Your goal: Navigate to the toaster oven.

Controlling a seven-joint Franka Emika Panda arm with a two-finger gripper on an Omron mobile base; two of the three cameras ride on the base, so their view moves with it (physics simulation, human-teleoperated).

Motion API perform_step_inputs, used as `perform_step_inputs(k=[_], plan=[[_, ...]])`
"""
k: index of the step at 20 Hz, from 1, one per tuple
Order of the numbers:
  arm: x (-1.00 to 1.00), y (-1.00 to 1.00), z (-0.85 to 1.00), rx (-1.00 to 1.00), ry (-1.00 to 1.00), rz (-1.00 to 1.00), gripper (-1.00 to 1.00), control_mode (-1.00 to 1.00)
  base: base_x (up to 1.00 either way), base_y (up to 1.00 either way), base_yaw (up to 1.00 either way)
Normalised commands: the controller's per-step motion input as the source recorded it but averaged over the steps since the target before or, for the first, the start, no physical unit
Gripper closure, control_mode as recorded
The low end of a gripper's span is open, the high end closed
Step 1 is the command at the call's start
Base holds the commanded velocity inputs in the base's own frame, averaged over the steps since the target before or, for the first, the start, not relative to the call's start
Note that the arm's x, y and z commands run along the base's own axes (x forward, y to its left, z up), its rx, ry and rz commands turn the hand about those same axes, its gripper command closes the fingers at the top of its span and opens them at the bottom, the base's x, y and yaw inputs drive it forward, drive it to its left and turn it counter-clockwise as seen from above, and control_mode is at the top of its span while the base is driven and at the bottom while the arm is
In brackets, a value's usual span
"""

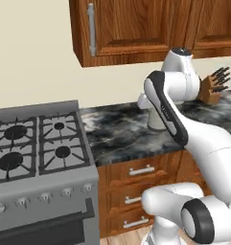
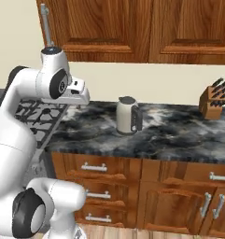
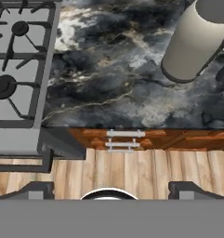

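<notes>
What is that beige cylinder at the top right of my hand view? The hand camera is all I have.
Observer: A kettle with a grey lid and side handle, standing upright on the marble counter.
Operator: Is anything further along the counter, away from the stove?
Observer: Yes, a wooden knife block with dark handles stands near the wall, well apart from the kettle.
Operator: And above the counter?
Observer: Wooden wall cabinets with their doors shut. The one nearest the stove has a long metal handle.
</notes>
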Motion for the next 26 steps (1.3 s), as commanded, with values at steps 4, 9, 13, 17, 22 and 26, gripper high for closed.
perform_step_inputs(k=[4,9,13,17,22,26], plan=[[0.00,0.00,0.00,0.00,0.00,0.00,-1.00,1.00,-0.32,0.00,-0.68],[0.00,0.00,0.00,0.00,0.00,0.00,-1.00,1.00,-0.16,0.00,-0.70],[0.00,0.00,0.00,0.00,0.00,0.00,-1.00,1.00,-0.18,0.00,-0.69],[0.00,0.00,0.00,0.00,0.00,0.00,-1.00,1.00,-0.18,0.00,-0.64],[0.00,0.00,0.00,0.00,0.00,0.00,-1.00,1.00,-0.10,-0.20,-0.68],[0.00,0.00,0.00,0.00,0.00,0.00,-1.00,1.00,-0.05,-0.11,-0.68]])
